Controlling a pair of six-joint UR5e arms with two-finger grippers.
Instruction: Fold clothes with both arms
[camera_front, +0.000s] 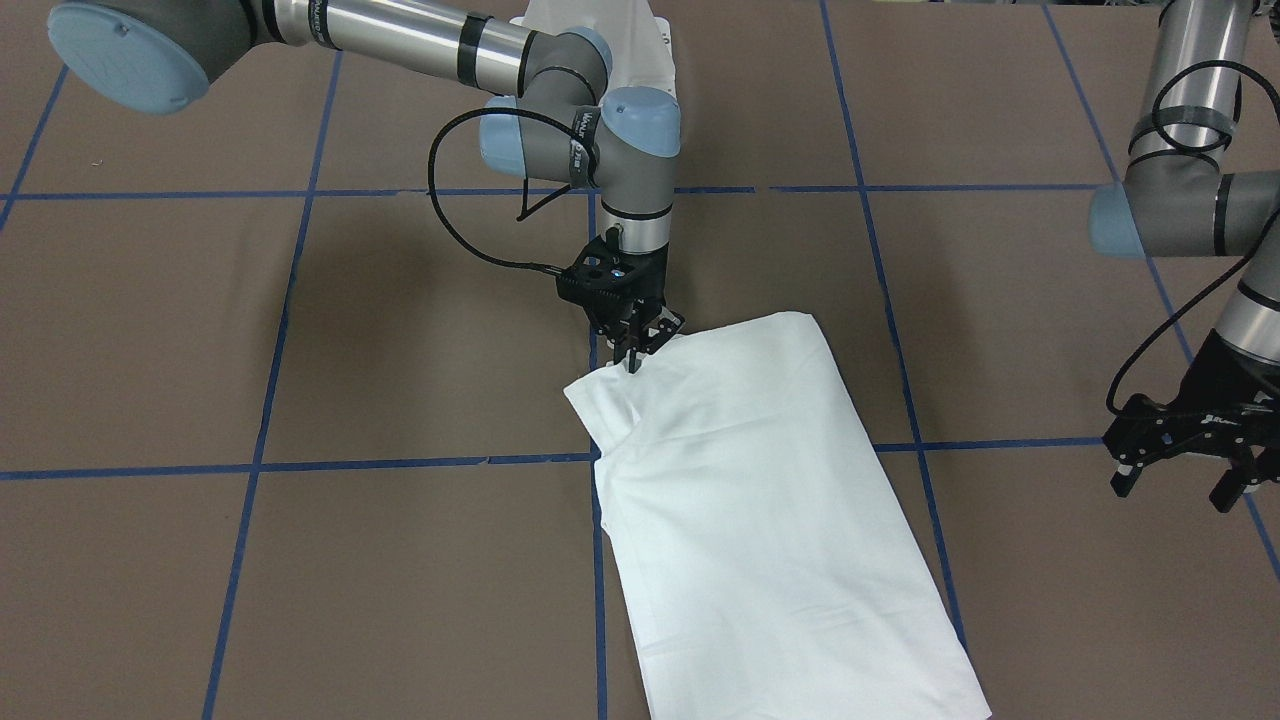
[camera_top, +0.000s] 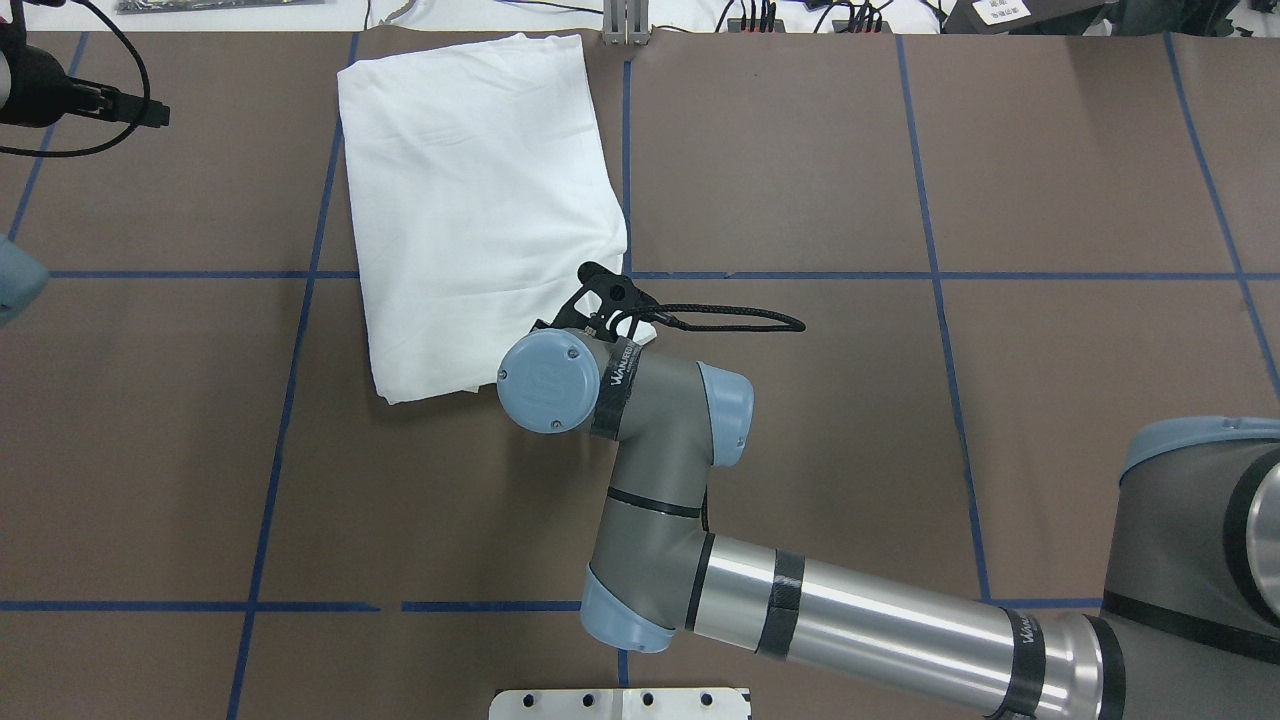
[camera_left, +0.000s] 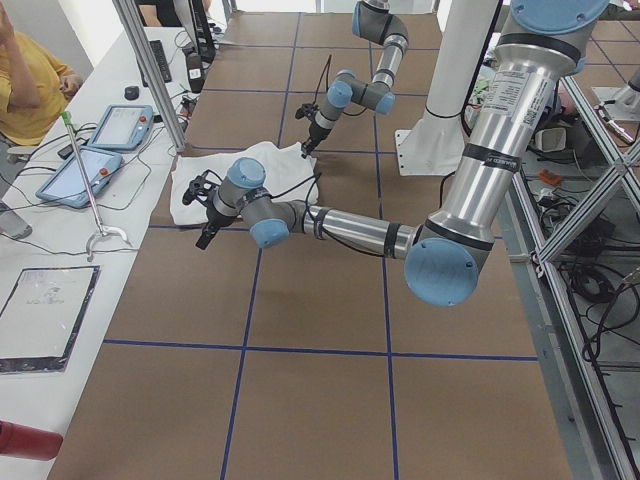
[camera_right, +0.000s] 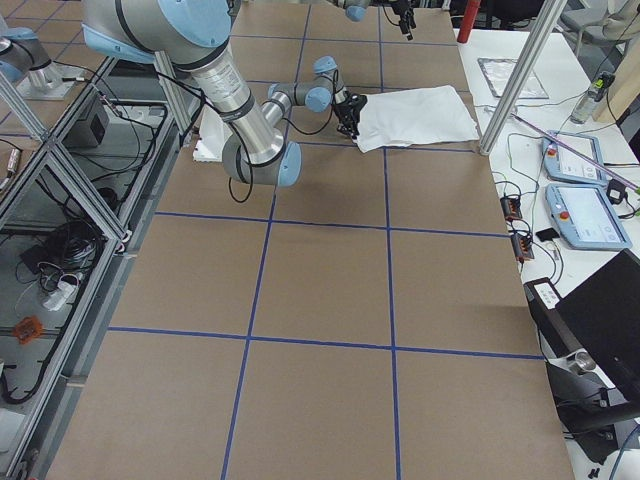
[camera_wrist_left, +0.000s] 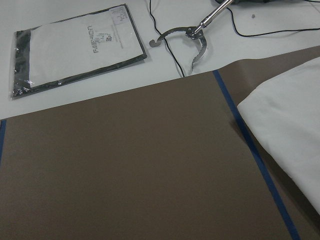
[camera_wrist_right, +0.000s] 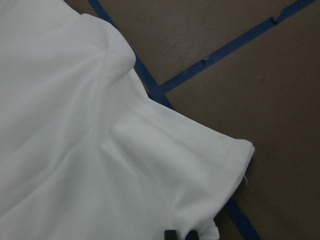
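- Right gripper (camera_front: 632, 352) is clenched on the T-shirt (camera_front: 760, 500), with its fingertips (camera_wrist_right: 171, 234) drawn close together on the cloth's edge at the bundle's corner nearest the robot
- Left gripper (camera_front: 1180, 482) is released, fingers spread, hanging over bare worktop (camera_front: 400, 330); it touches nothing and stands apart from the cloth, off the side that faces the worktop's left end
- T-shirt lies flat as a folded white oblong on the robot's left half of the worktop, just beside the middle blue tape line (camera_top: 627, 150), and its far end reaches the worktop's far edge on the operators' side
- Handling, as a judgement: the cloth looks light, soft and limp, so it will sag and drape from any single hold, and the stacked layers may slide on each other or peel apart
- Best hold is likely at the corners or along a folded edge, pinching through every layer, with one gripper at each end of the same edge so the fold travels evenly
- Seen from the right wrist, the garment spreads away from the pinched edge, with a loose flap ending in a small corner just beside the grip
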